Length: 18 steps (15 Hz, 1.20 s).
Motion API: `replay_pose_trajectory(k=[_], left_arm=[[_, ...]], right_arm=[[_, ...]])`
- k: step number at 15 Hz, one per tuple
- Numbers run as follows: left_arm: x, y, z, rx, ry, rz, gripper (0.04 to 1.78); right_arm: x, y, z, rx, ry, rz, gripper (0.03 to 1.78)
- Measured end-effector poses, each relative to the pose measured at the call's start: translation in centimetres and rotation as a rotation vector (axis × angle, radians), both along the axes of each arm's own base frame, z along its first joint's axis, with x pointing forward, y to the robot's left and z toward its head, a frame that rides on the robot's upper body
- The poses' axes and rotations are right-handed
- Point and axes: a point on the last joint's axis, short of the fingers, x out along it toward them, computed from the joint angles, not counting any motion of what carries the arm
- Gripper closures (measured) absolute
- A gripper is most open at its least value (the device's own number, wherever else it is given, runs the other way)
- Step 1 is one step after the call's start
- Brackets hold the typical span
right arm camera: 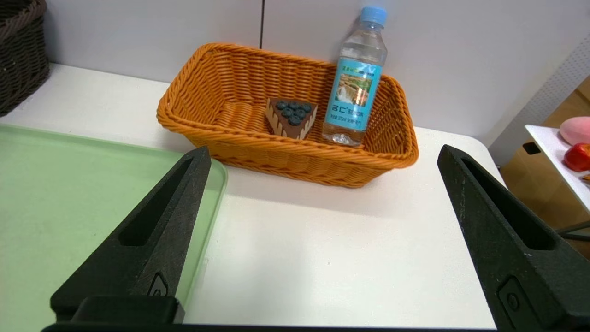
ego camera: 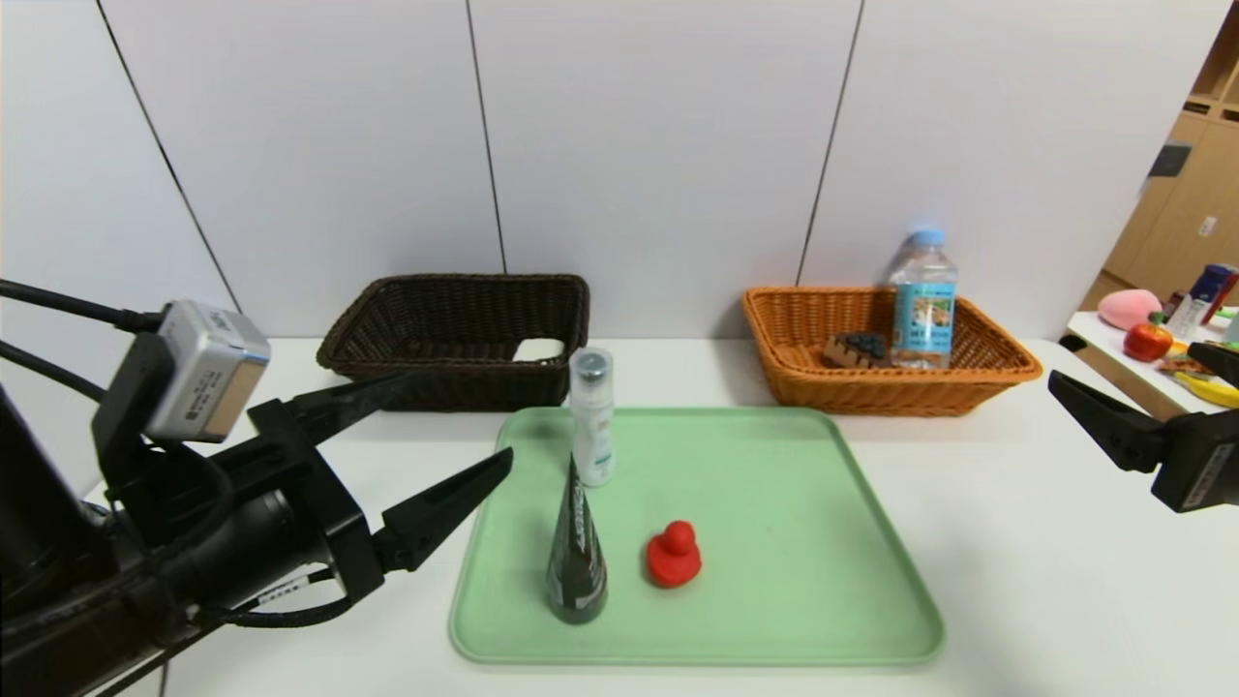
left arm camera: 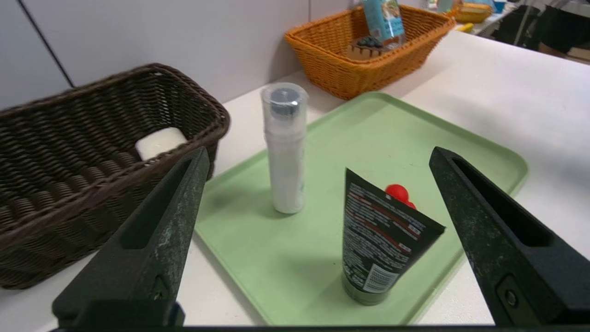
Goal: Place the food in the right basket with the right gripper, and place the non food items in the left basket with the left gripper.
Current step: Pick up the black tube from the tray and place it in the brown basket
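At the far left the left tool (ego camera: 455,436) hovers over the white counter (ego camera: 1026,542) beside the tray's left edge, its jaws spread wide and holding nothing. Behind it, against the pale panelled wall, sits the dark brown basket (ego camera: 455,334) with the white soap bar (ego camera: 538,349) lying in its right end. On the green tray (ego camera: 794,542) at mid-counter the slim white spray bottle (ego camera: 592,416) stands upright near the back left corner, the dark cone-shaped tube (ego camera: 576,561) stands on its cap just in front of it, and the small red duck (ego camera: 674,555) sits just right of the tube (all three apart from the tool). Further right, the orange basket (ego camera: 997,373) holds the chocolate cake slice (ego camera: 856,349) and, beside it, the upright water bottle (ego camera: 923,300). The right tool (right arm camera: 322,221) hangs off the counter's right side, jaws spread and empty. Beyond it a side table (ego camera: 1113,339) carries toy fruit before wooden shelving.
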Motion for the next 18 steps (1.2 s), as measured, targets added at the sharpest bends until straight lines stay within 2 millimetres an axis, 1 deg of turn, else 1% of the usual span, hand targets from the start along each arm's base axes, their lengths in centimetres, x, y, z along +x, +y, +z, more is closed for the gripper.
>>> replay_pose_trajectory(k=[2, 4, 7, 8, 10, 12, 14, 16, 18], left_arm=[[0.9, -1.1, -0.8, 0.012, 0.029, -0.025, 0.13], [2.4, -2.3, -1.5, 0.011, 0.036, -0.032, 0.13], [5.0, -4.1, -2.8, -0.022, -0.019, -0.04, 0.13], [5.6, -4.5, -3.0, -0.048, -0.057, -0.041, 0.13], [5.9, -4.7, -3.2, -0.075, -0.067, -0.043, 0.13], [5.2, -4.3, -2.8, -0.09, -0.039, -0.043, 0.13], [4.2, -3.6, -1.7, -0.1, -0.032, -0.032, 0.13], [2.5, -3.1, -0.4, -0.118, -0.034, -0.027, 0.13], [0.3, -3.3, 0.5, -0.141, -0.029, -0.047, 0.13]], right_arm=[[-1.1, -0.2, -0.4, -0.001, 0.018, 0.001, 0.12], [-1.8, -0.3, -0.4, -0.002, 0.021, 0.002, 0.12], [-2.6, -0.5, -0.4, -0.003, 0.024, -0.002, 0.11], [-2.8, -0.5, -0.5, -0.004, 0.033, -0.001, 0.11], [-3.0, -0.6, -0.6, -0.002, 0.033, 0.002, 0.11], [-3.2, -0.6, -0.9, -0.004, 0.041, 0.003, 0.11], [-3.3, -0.7, -1.2, -0.005, 0.049, 0.002, 0.11], [-3.4, -0.7, -1.4, -0.006, 0.056, 0.001, 0.11], [-3.5, -0.7, -1.6, -0.008, 0.058, 0.003, 0.11]])
